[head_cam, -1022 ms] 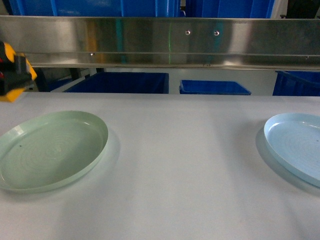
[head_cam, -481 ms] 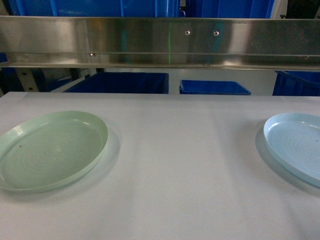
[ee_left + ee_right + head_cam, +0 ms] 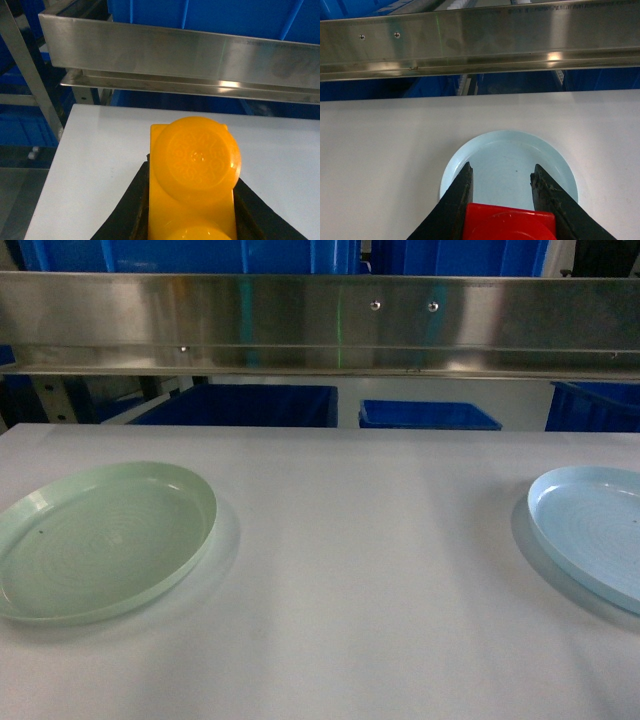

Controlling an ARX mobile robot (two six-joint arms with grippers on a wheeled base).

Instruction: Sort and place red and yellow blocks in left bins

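- Two plates on the white table [image 3: 360,570] in the head view: green plate [image 3: 100,540] at left, pale blue plate [image 3: 590,535] at right edge, well apart; neither arm nor block shows in that view.
- Left tool [image 3: 192,200] is clamped on the yellow block [image 3: 195,175]; black fingers [image 3: 125,210] press both of its sides, studs face the camera, one round stud fully seen, the second cut by the bottom edge.
- Yellow block is held above the table's left far corner area; table edge and a steel frame leg [image 3: 27,75] show to the left; no plate appears under it in the left wrist view.
- Right tool [image 3: 502,182] holds the red block [image 3: 510,225] between its two black fingers [image 3: 460,195]; fingertips stick out past the block, with a gap between them.
- Red block sits low in the right wrist view, partly cut off by the bottom edge; the blue plate lies directly beyond the fingertips; can't tell whether the block is above the plate.
- Steel rail [image 3: 320,320] spans the back of the table, blue bins [image 3: 430,415] behind and below it, more blue crates above the rail.
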